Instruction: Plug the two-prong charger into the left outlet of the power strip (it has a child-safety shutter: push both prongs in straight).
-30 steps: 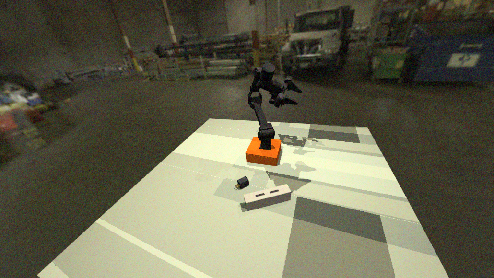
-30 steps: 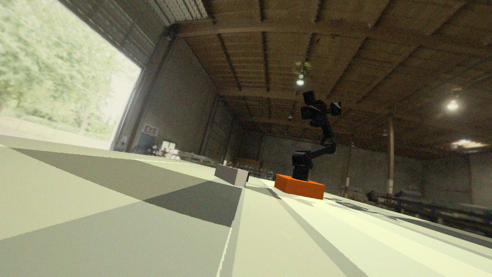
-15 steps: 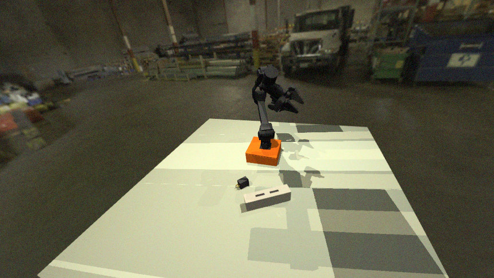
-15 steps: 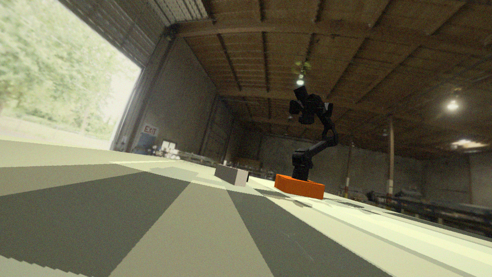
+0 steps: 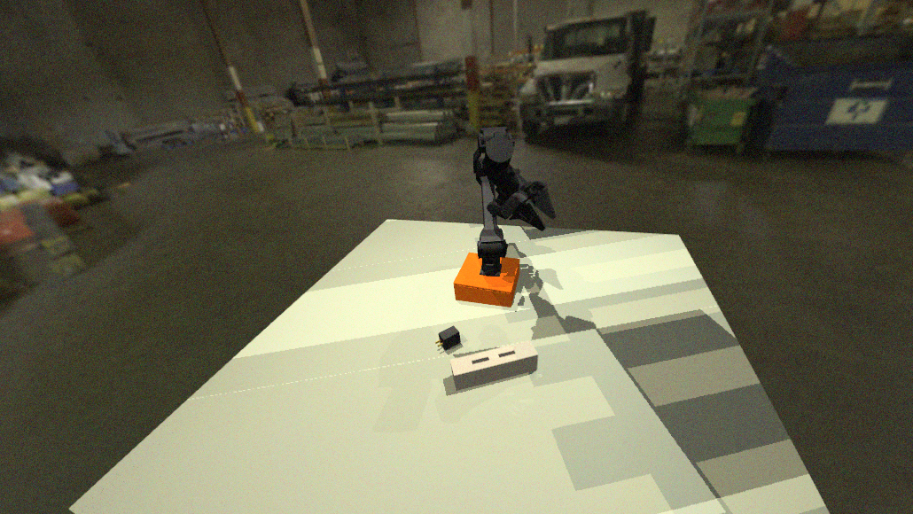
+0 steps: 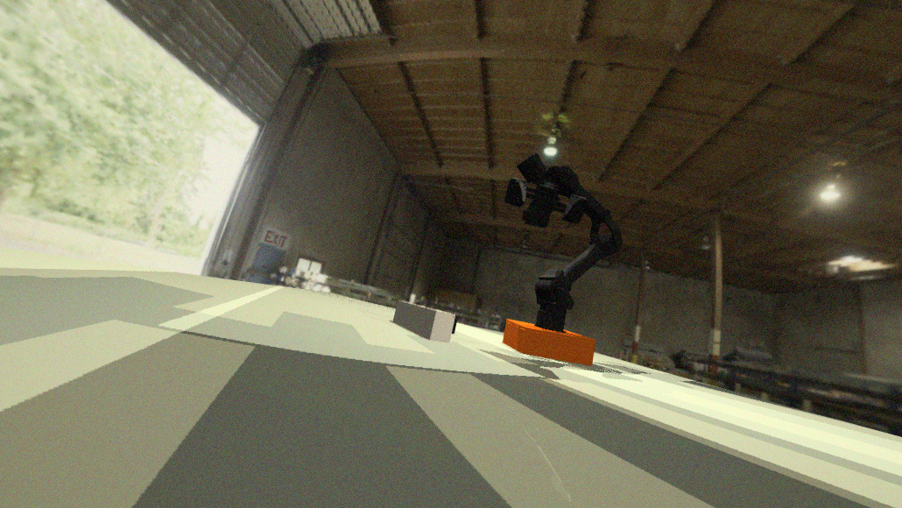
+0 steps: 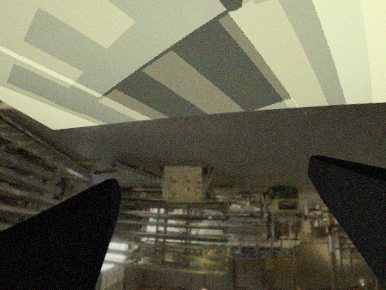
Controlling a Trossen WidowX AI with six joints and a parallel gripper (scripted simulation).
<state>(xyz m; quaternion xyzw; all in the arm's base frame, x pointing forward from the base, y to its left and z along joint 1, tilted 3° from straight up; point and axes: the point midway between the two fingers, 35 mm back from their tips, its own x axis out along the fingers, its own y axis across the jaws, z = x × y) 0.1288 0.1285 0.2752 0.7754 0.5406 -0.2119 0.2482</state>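
Note:
The black charger point(image 5: 450, 337) lies on the table just behind the power strip, apart from it, its brass prongs pointing left in the top view. In the exterior view only a dark sliver of the charger point(image 6: 454, 324) shows past the strip's end. The pale power strip point(image 5: 495, 372) point(image 6: 421, 321) has two dark outlet slots on top; the left one point(image 5: 480, 361) is empty. My gripper point(image 5: 549, 221) point(image 6: 544, 201) point(image 7: 214, 177) is open and empty, high above the table and well away from both things. Neither charger nor strip shows in the wrist view.
The orange base block point(image 5: 482, 293) point(image 6: 549, 344) carries the arm and stands behind the charger and the strip in the top view. The table point(image 5: 306, 433) point(image 6: 315, 435) point(image 7: 195, 80) is crossed by shadows; its far edge is just behind the base.

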